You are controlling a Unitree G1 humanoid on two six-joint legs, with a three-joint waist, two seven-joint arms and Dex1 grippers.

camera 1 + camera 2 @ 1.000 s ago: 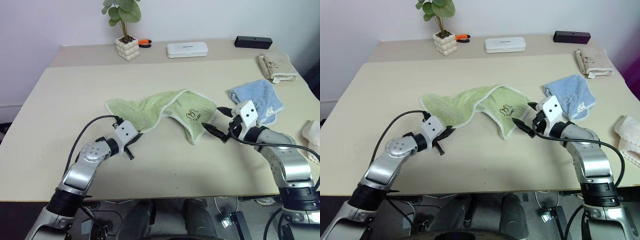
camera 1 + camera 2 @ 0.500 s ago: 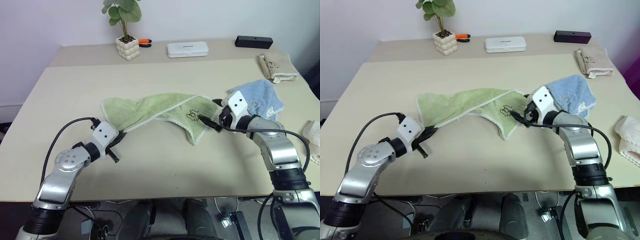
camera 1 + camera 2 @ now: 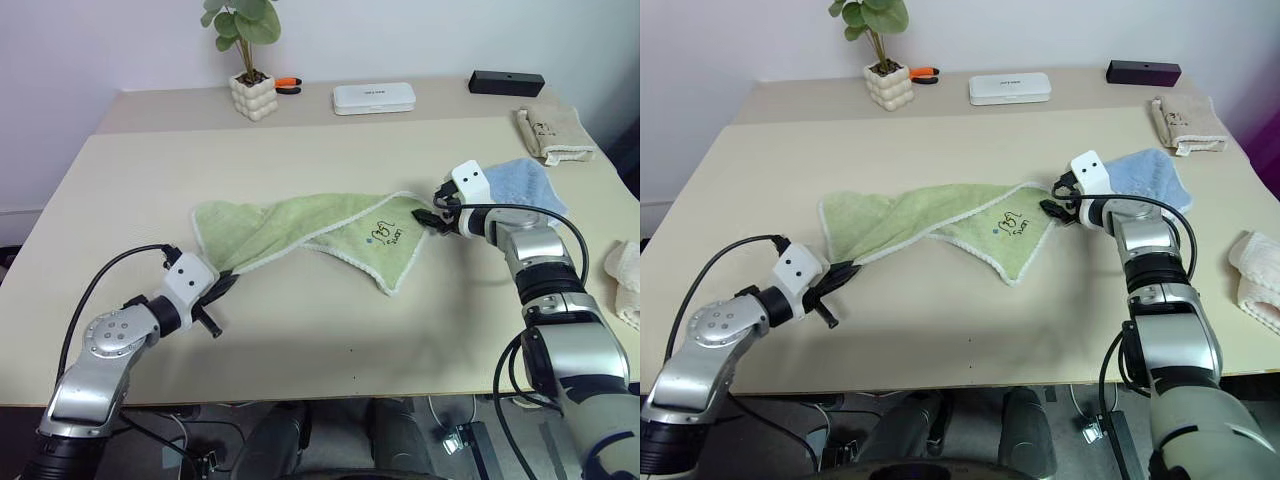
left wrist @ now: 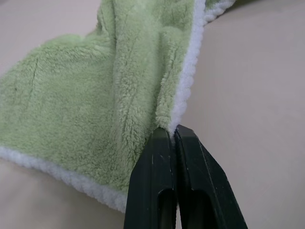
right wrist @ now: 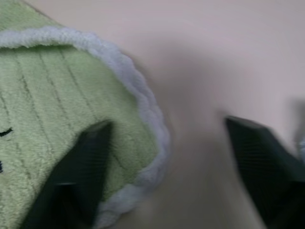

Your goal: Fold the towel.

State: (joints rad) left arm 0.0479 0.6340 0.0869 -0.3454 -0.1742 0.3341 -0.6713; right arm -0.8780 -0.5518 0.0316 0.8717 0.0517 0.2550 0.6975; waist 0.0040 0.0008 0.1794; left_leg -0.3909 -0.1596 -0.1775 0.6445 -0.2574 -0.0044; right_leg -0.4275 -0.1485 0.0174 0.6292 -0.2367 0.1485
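From the head cameras, the left arm reaches low over the near left part of the pale beige bench [image 3: 120, 200], forearm angled inward, its left gripper [image 3: 222, 287] pointing toward the middle. The right arm stretches far forward on the right side, wrist bent inward, with the right gripper [image 3: 428, 217] at the far right end of the cloth. Between them lies the light green ribbed terry towel with a whitish trimmed edge [image 3: 300, 225], stretched out in a long, partly twisted band across the middle of the bench, with one pointed flap hanging toward the near edge and a small dark embroidered mark [image 3: 383, 232] on it. Just behind the right gripper sits a crumpled light blue towel [image 3: 525, 180]. At the back stand a small potted plant in a white knobbly pot [image 3: 252, 92], a flat white box [image 3: 374, 98] and a black bar-shaped object [image 3: 507, 83]; a beige folded cloth [image 3: 551, 134] lies at the far right.

In the left wrist view, the two black fingers [image 4: 157, 186] are pressed together, pinching the white-trimmed edge of the towel where it bunches into a fold.

In the right wrist view, the black fingers [image 5: 81, 167] stand spread apart; one lies on the green ribbed pile beside the white rim at the corner, the other over bare bench.
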